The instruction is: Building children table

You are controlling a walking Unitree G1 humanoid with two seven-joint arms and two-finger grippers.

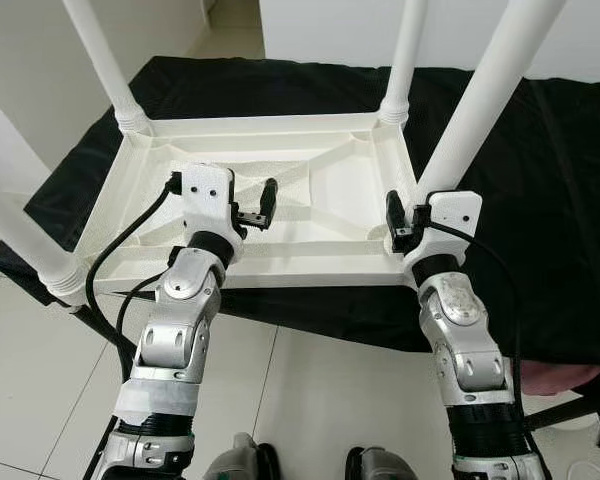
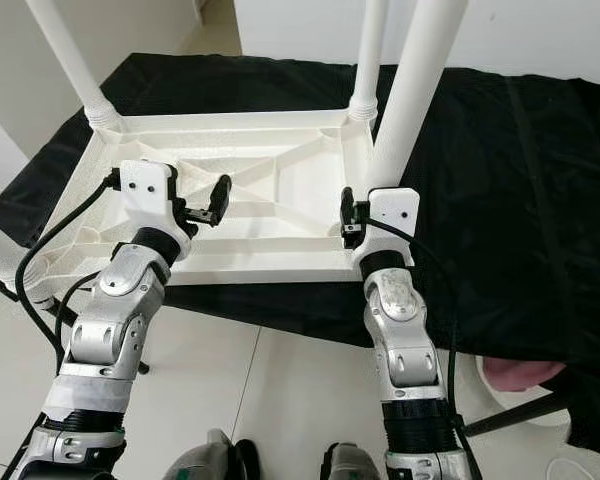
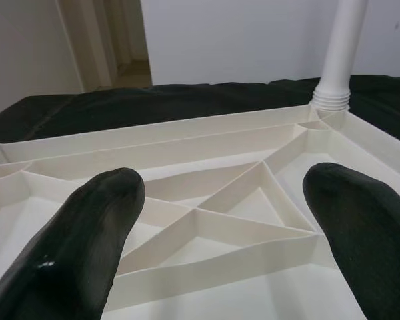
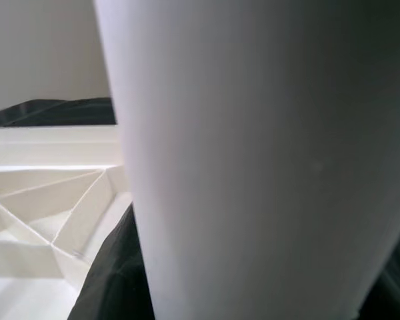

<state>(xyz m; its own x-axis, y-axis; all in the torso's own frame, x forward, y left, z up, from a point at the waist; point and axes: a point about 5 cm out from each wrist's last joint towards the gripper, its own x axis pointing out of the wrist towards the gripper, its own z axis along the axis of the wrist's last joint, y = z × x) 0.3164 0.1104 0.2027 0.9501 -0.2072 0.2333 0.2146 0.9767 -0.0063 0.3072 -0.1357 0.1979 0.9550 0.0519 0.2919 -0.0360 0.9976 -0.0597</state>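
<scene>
The white plastic tabletop (image 1: 270, 200) lies inverted on the black-draped bench (image 1: 540, 160) with four legs standing in its corners; the right gripper (image 1: 405, 222) clasps the near-right leg (image 1: 480, 100), apparently seating it, while the left gripper (image 1: 252, 205) hovers with fingers apart.

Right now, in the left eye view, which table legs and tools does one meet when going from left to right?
Near-left leg → far-left leg → left tool → far-right leg → right tool → near-right leg.
</scene>
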